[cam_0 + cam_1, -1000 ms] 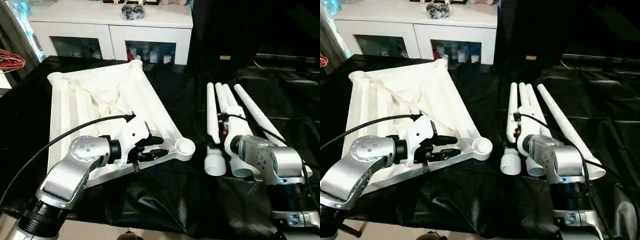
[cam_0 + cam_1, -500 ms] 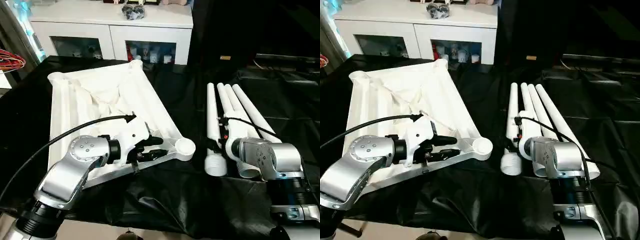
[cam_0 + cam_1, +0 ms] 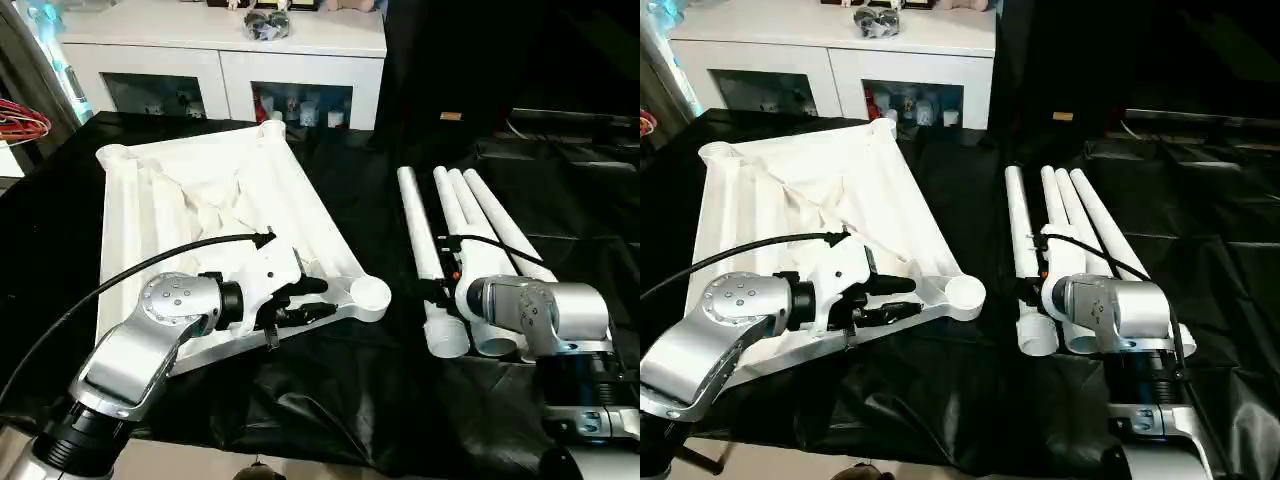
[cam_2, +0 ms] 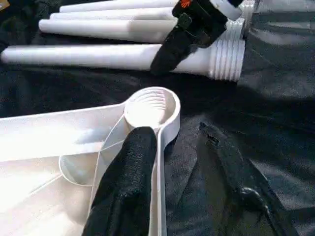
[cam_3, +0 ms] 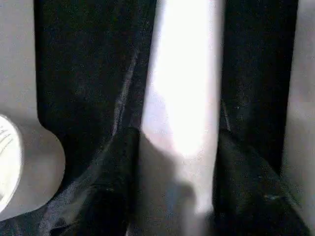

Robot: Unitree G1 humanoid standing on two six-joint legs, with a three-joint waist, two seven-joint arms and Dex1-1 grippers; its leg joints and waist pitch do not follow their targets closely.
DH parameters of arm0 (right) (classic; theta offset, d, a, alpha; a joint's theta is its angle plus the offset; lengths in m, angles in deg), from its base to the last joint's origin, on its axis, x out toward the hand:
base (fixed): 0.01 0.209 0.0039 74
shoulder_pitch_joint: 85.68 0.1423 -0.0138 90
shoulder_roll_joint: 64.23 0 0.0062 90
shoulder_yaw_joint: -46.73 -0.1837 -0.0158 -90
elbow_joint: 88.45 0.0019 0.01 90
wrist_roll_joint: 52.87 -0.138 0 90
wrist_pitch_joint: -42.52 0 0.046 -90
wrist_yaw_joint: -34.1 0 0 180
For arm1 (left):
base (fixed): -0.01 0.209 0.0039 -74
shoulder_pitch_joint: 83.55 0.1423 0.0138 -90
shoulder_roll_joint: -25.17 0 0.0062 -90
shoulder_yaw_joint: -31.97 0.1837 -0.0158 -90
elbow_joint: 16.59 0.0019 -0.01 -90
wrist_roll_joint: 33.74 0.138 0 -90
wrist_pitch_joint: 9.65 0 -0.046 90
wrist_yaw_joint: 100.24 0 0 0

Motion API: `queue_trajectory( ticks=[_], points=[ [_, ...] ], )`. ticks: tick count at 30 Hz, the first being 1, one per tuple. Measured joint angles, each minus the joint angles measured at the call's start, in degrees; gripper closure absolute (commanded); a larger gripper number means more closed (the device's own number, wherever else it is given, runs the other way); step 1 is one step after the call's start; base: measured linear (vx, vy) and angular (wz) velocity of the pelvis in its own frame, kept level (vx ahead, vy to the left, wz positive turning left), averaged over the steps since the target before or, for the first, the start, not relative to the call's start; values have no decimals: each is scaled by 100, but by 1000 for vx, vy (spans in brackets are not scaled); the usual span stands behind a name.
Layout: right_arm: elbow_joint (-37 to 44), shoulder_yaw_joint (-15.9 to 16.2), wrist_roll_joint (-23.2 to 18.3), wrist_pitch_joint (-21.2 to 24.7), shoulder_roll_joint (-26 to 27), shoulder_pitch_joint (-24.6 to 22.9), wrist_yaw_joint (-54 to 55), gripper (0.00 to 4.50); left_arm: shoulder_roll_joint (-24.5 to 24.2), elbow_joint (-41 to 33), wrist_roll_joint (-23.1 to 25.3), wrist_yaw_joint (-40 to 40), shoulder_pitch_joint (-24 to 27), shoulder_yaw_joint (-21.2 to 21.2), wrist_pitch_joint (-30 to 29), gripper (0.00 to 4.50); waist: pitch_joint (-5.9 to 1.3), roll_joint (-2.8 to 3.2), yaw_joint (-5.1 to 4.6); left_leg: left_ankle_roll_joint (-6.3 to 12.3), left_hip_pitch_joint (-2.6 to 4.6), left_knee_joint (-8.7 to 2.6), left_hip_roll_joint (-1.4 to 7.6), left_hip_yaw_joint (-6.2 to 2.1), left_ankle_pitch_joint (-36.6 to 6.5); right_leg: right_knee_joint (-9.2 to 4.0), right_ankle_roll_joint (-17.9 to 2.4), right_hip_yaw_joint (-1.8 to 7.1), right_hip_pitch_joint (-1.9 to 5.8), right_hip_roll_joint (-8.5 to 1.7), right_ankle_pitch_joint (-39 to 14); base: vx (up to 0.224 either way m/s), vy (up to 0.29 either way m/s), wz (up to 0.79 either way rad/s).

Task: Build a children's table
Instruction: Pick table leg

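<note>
On black cloth (image 3: 330, 400), left gripper (image 4: 182, 172) astride tabletop (image 3: 200, 190) rim by corner socket (image 3: 368, 293), right gripper (image 4: 184, 37) fingers astride nearest leg (image 3: 420, 240), closure unclear.

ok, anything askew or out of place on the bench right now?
One leg lies splayed away from the other three legs, angled apart at its far tip, with the right gripper straddling it. The table top sits skewed on the black cloth. No damage visible.

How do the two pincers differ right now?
The left pincer straddles the table top's rim by the corner socket, one finger inside, one outside. The right pincer straddles a loose leg near its threaded end. Left points sideways; right points down. Both bracket white plastic.
</note>
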Motion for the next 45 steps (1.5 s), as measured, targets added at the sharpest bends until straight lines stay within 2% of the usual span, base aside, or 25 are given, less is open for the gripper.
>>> queue_trajectory(
  ticks=[3, 8, 12, 13, 16, 19, 20, 23, 24, 27, 31, 34, 39, 44, 45],
  points=[
    [-98, -163, -52, -6, 35, 40, 33, 258, 21, 69, 0, 20, -53, 5, 11, 286, 0, 0, 8, -1, 0, 0, 0, 0, 0, 0, 2, 0, 0, 0, 2, 0, 0, 0],
    [-128, -395, -122, 6, 102, 43, 90, 265, 110, 151, -7, 83, -106, 0, 66, 286, 0, 0, -1, -3, 0, -1, 0, 0, 2, 0, 4, 0, 0, 0, 5, 0, 0, 0],
    [-38, -653, -424, -9, 143, 41, -138, 266, 519, 470, -7, 553, -398, -239, 90, 286, 0, 1, 15, -4, -2, -1, 0, 0, 3, 0, 4, 0, -1, 0, 7, 0, 0, 0],
    [12, -698, -516, -61, 153, 36, -239, 266, 620, 537, -11, 704, -513, -306, 104, 286, 0, 0, 14, -4, -2, 0, 1, 0, 3, 0, 4, 0, -1, 0, 8, 0, 0, 0],
    [245, -800, -787, -632, 160, 2, -663, 266, 1081, 818, -57, 1293, -899, -673, 106, 286, 0, 1, 15, -4, -3, 1, 0, 2, 3, -2, 5, 0, 0, -2, 12, 0, 0, 0],
    [557, -944, -1056, -1064, 78, -73, -1180, 266, 1566, 1140, -353, 1802, -1147, -1070, -148, 286, -1, -1, 18, -3, -5, 2, 2, 3, 3, -3, 5, -1, -2, -1, 12, 0, 0, 0],
    [703, -1010, -1203, -1171, 6, -149, -1464, 266, 1884, 1370, -598, 2093, -1321, -1383, -383, 286, 1, -3, 23, 1, -10, 4, 2, 3, 4, -4, 5, -2, -3, -1, 12, 0, 0, 0],
    [1103, -1037, -1607, -1288, -63, -275, -2164, 266, 2471, 1755, -1207, 2663, -1762, -2100, -855, 286, 3, -7, 51, 27, -17, 8, 3, 3, 20, -5, 5, -5, -4, -1, 12, 0, 0, 0],
    [1255, -1034, -1759, -1297, -92, -347, -2382, 266, 2578, 1827, -1389, 2706, -1874, -2216, -932, 286, 4, -10, 63, 31, -17, 9, 3, 3, 20, -7, 5, -4, -3, -1, 11, 0, 0, 0],
    [1658, -1012, -2158, -1302, -154, -561, -2915, 266, 2847, 1905, -1851, 2642, -2056, -2332, -1071, 286, 7, -19, 98, 43, -18, 11, 3, 3, 20, -10, 5, -4, -3, -2, 11, 0, 0, 0],
    [2001, -968, -2542, -1305, -121, -763, -3265, 266, 3093, 2015, -2104, 2549, -2190, -2351, -1216, 286, 9, -21, 141, 43, -17, 12, 3, 3, 21, -8, 5, -5, -3, -2, 12, 0, 0, 0],
    [2097, -915, -2636, -1323, -127, -823, -3403, 266, 3183, 2028, -2274, 2508, -2210, -2414, -1430, 286, 9, -21, 150, 42, -16, 12, 4, 3, 21, -8, 5, -5, -1, -2, 16, 0, 0, 0],
    [2271, -866, -2718, -1461, -205, -892, -3513, 266, 3188, 1903, -2817, 2417, -2209, -2605, -1805, 286, 9, -20, 163, 42, -17, 12, 4, 3, 21, -10, 5, -5, -1, -2, 16, 0, 0, 0],
    [2415, -860, -2838, -1511, -209, -915, -3525, 266, 3174, 1742, -2977, 2315, -2209, -2647, -1891, 286, 8, -18, 159, 42, -18, 10, 4, 3, 21, -15, 6, -5, -1, -2, 15, 0, 0, 0],
    [2422, -858, -2867, -1517, -210, -930, -3522, 266, 3180, 1741, -3013, 2315, -2209, -2660, -1918, 270, 8, -18, 159, 42, -17, 10, 4, 3, 21, -16, 6, -5, -1, -2, 15, 0, 0, 0]
  ],
)
